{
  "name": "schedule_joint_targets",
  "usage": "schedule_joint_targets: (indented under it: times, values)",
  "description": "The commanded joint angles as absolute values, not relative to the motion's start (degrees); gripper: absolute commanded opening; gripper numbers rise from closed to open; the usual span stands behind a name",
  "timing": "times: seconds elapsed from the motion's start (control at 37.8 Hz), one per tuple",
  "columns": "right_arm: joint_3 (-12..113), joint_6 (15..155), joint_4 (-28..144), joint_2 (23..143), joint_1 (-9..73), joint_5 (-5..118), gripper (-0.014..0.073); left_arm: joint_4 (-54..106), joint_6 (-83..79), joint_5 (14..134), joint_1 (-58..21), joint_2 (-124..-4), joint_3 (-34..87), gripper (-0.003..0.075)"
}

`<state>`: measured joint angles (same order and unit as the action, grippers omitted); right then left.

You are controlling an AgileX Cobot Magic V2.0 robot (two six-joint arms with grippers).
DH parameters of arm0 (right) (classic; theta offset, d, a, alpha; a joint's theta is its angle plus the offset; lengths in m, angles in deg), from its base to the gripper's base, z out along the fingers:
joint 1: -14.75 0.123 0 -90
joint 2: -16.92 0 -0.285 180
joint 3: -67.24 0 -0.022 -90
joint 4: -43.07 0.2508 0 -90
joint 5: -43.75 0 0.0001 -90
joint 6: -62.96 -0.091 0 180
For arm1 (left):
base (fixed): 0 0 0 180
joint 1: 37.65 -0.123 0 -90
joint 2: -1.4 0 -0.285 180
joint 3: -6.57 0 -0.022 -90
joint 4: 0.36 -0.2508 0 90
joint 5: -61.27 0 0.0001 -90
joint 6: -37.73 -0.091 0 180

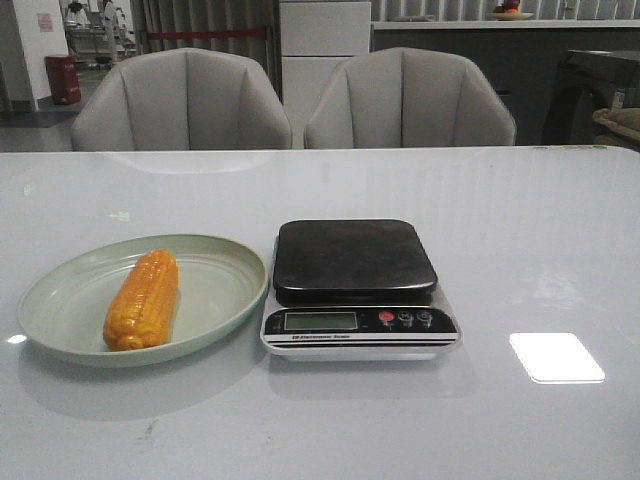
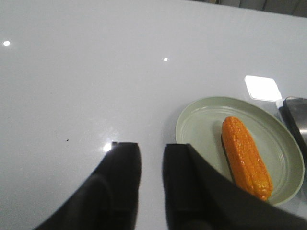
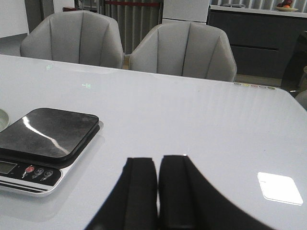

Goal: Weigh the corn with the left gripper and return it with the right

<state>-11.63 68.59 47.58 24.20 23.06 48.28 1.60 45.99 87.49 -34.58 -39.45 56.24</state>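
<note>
The orange-yellow corn [image 1: 142, 298] lies on a pale green oval plate [image 1: 215, 270] left of the scale [image 1: 356, 285], whose black platform is bare. The corn [image 2: 246, 155] and the plate [image 2: 201, 120] also show in the left wrist view. My left gripper [image 2: 151, 146] hangs above the bare table beside the plate, jaws a little apart and empty. My right gripper [image 3: 157, 159] is partly open and empty over the table, to the right of the scale [image 3: 45, 134]. Neither gripper shows in the front view.
The white glossy table [image 1: 500, 220] stretches wide around plate and scale. Two grey chairs [image 1: 180, 100] stand behind its far edge. A bright light patch [image 1: 556, 357] reflects on the table right of the scale.
</note>
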Motion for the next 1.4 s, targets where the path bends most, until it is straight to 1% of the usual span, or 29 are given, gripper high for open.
schedule_joint_targets:
  times: [0.0, 0.03, 0.08, 0.16, 0.32, 0.58, 0.74, 0.9, 1.03, 1.27, 1.32, 1.38]
  values:
    - [-12.05, 68.55, 46.87, 23.13, 22.71, 43.75, 0.0186, 2.12, 44.51, 87.25, -34.66, -42.85, 50.91, 0.0461]
    - [-12.05, 68.55, 46.87, 23.13, 22.71, 43.75, 0.0186, 2.01, 44.51, 87.26, -34.66, -43.79, 50.3, 0.0509]
    - [-12.05, 68.55, 46.87, 23.13, 22.71, 43.75, 0.0186, 2.02, 44.51, 87.39, -34.66, -45.81, 48.91, 0.0578]
    - [-12.05, 68.55, 46.87, 23.13, 22.71, 43.75, 0.0186, 2.28, 44.51, 88.07, -34.66, -48.6, 46.93, 0.061]
    - [-12.05, 68.55, 46.87, 23.13, 22.71, 43.75, 0.0186, 6.34, 44.36, 89.07, -33.3, -55.46, 42.89, 0.061]
    - [-12.05, 68.55, 46.87, 23.13, 22.71, 43.75, 0.0186, 6.34, 44.86, 88.17, -18.27, -67.89, 36.22, 0.0608]
    - [-12.05, 68.55, 46.87, 23.13, 22.71, 43.75, 0.0186, 6.34, 46.35, 88.04, -12.66, -76.99, 32.2, 0.0608]
    - [-12.05, 68.55, 46.87, 23.13, 22.71, 43.75, 0.0186, 6.34, 47.51, 88.15, -10.24, -85.01, 29.01, 0.0608]
    - [-12.05, 68.55, 46.87, 23.13, 22.71, 43.75, 0.0186, 6.34, 48.2, 88.89, -10.0, -91.96, 26.24, 0.0608]
    - [-12.05, 68.55, 46.87, 23.13, 22.71, 43.75, 0.0186, 6.09, 49.54, 92.83, -10.0, -100.61, 23.31, 0.0607]
    - [-12.05, 68.55, 46.87, 23.13, 22.71, 43.75, 0.0186, 6.09, 49.54, 94.05, -10.0, -102.53, 22.89, 0.0593]
    - [-12.05, 68.55, 46.87, 23.13, 22.71, 43.75, 0.0186, 6.09, 49.54, 94.95, -10.0, -104.12, 22.5, 0.0557]
